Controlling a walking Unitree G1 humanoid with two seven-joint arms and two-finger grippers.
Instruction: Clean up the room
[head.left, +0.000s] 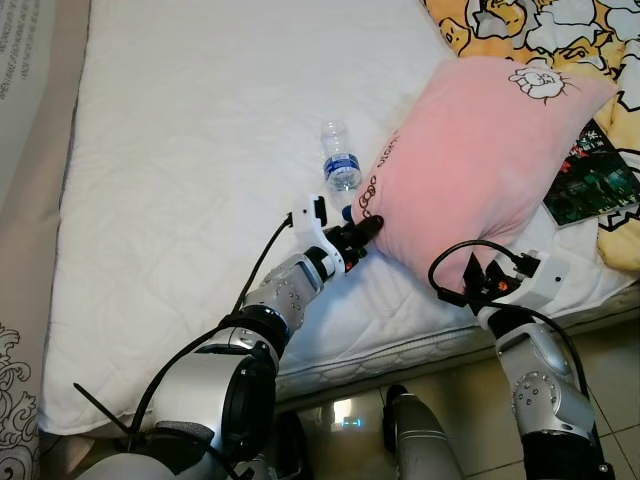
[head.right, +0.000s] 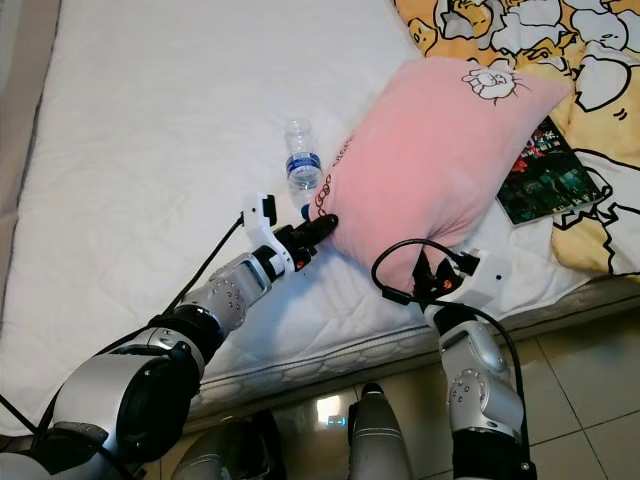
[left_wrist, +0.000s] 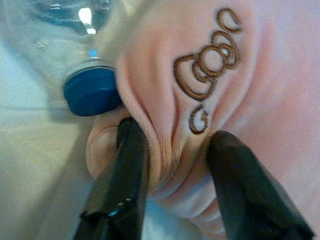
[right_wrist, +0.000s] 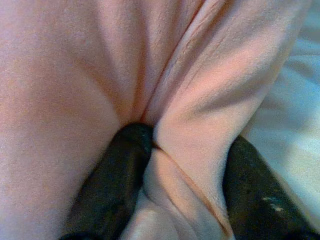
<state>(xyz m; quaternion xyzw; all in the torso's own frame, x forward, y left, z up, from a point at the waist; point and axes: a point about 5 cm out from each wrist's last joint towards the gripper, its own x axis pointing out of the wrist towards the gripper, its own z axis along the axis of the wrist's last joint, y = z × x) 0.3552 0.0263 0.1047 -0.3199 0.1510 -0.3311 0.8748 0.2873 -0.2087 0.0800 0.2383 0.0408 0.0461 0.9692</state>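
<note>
While pinched, pillow (head.left: 470, 160) fills both jaws.

White mattress (head.left: 200, 150), yellow cartoon blanket (head.left: 540, 25), tiled floor (head.left: 450, 390)

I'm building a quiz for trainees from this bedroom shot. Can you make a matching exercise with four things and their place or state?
Things:
1. pink pillow
2. water bottle
3. left pincer
4. dark booklet

Places or states:
A. lying on the white mattress, blue cap by the pillow's corner
B. pinching the pillow's corner
C. gripped by both pincers at its near edge
D. lying beside the pillow on the far side from the bottle

Pairs: 1-C, 2-A, 3-B, 4-D
</note>
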